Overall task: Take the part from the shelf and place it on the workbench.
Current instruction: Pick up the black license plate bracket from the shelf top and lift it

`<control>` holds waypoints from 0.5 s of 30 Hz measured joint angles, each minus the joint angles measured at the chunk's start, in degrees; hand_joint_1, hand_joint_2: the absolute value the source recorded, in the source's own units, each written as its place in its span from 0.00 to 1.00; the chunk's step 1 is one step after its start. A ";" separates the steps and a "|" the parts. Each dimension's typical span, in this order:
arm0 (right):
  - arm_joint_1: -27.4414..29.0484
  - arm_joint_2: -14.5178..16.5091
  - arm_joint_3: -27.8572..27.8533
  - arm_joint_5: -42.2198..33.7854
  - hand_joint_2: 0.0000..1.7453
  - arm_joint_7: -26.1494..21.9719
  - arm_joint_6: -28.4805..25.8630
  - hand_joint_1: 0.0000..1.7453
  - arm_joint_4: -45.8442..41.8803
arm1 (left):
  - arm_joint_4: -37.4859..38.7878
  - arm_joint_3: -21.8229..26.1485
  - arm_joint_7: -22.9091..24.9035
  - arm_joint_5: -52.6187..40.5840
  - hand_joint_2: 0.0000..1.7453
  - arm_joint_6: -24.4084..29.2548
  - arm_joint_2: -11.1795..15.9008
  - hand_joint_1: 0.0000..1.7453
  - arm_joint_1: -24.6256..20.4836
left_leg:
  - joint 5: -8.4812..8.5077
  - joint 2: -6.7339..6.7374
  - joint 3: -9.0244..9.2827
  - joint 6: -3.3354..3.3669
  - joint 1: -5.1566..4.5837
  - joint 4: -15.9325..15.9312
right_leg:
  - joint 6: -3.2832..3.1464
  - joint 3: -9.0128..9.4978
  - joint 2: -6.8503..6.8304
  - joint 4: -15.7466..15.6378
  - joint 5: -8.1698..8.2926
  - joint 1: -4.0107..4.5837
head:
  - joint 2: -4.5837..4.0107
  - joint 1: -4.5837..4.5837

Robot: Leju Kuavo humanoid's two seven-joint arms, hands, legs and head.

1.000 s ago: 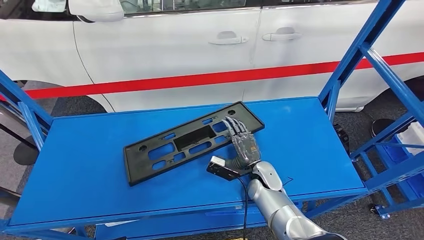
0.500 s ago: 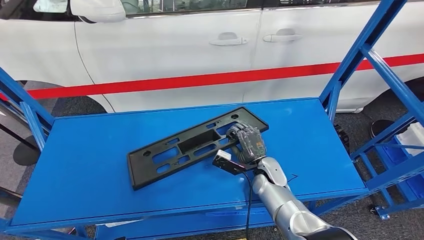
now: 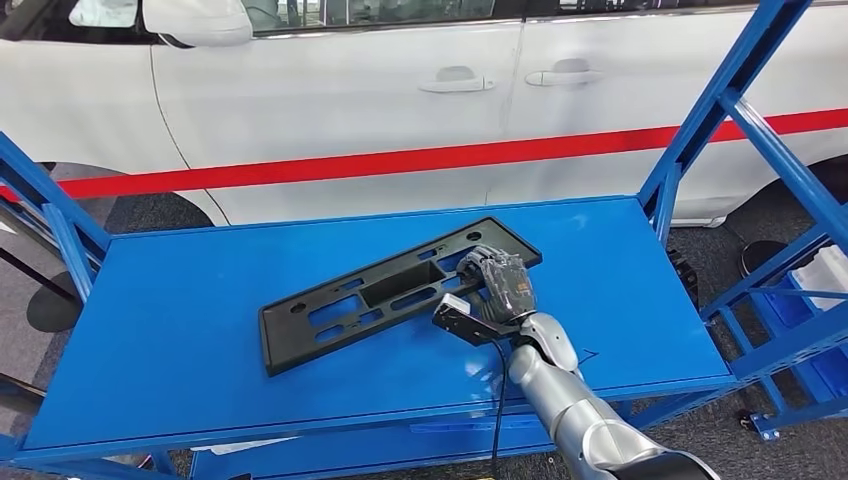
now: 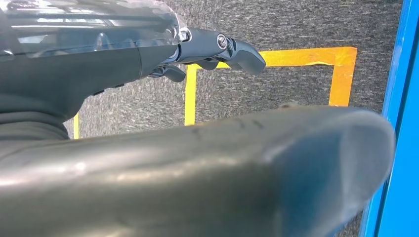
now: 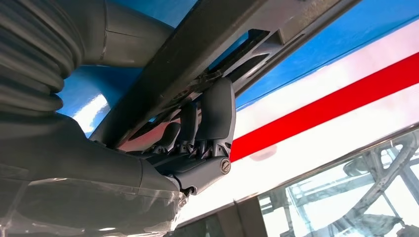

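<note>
One black part (image 3: 390, 290) lying on blue shelf (image 3: 180, 330), right hand (image 3: 497, 285) gripping its right near edge, fingers (image 5: 210, 118) curling through slot; left hand (image 4: 217, 47) hanging loose, holding nothing.

right hand (image 5: 197, 143) grips the black part (image 5: 232, 37) before a red stripe (image 5: 326, 98).

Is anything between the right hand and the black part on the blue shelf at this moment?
Nothing visible stands between them: the right hand is already on the black part, its fingers curled over the part's edge near the end closer to the car. The part lies on the blue shelf, with no other thing near it.
</note>
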 joint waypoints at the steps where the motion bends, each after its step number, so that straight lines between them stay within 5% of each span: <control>1: -0.01 -0.21 0.09 -0.45 1.00 -0.17 0.09 1.00 0.01 | 0.00 0.01 0.00 0.00 0.00 -0.01 -0.02 0.00 0.00 | 0.00 -0.01 0.03 0.00 0.00 0.00 | 0.01 0.04 -0.01 0.00 -0.01 0.00 | 0.00 0.00; 11: -0.27 -1.02 0.90 -2.10 1.00 -2.18 -0.60 1.00 -0.09 | 0.00 0.03 -0.13 -0.22 0.00 -0.14 -0.07 0.00 -0.03 | 0.01 -0.01 0.14 0.01 -0.05 0.01 | 0.03 0.19 -0.02 0.00 0.00 -0.03 | 0.00 0.00; 15: -0.40 -1.37 1.57 -16.57 1.00 -7.28 4.06 1.00 -4.92 | 0.00 0.03 -0.75 -0.64 0.00 -0.22 0.06 0.00 -0.01 | 0.05 0.02 0.00 0.01 -0.06 0.03 | 0.08 0.02 0.02 0.03 0.09 -0.09 | 0.01 0.00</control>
